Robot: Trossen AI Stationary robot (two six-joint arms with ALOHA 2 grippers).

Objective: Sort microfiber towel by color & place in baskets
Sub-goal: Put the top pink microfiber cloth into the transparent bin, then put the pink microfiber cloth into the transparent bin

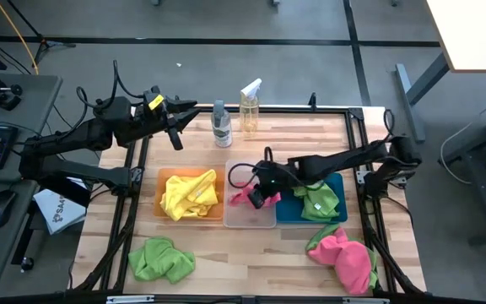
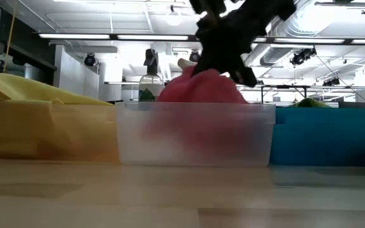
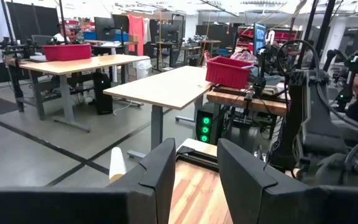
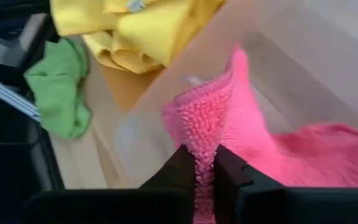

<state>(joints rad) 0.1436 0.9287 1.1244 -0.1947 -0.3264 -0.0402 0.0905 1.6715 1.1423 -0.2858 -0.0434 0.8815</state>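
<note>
The right gripper (image 1: 264, 196) hung over the clear bin (image 1: 250, 218), its fingers pinched on a fold of a pink towel (image 4: 241, 124). The cloth ran straight down and away from the claw into that bin, so the move ahead turned on one thing: the towel was already directly below the jaws and inside the walls, and letting go looked like all that was left. In the low view the pink heap (image 2: 198, 88) rose above the bin's front wall with the gripper (image 2: 230, 47) on top of it.

From that claw, the orange bin (image 1: 164, 179) with a yellow towel (image 1: 188, 194) lay at nine o'clock, and the blue bin (image 1: 339, 184) holding a green towel (image 1: 319, 201) at three. A loose green towel (image 1: 160, 258) lay at seven and another pink towel (image 1: 344, 256) at four, both on the table.

Farthest off, the left gripper (image 1: 174, 127) waited at eleven o'clock, its fingers spread and empty.
</note>
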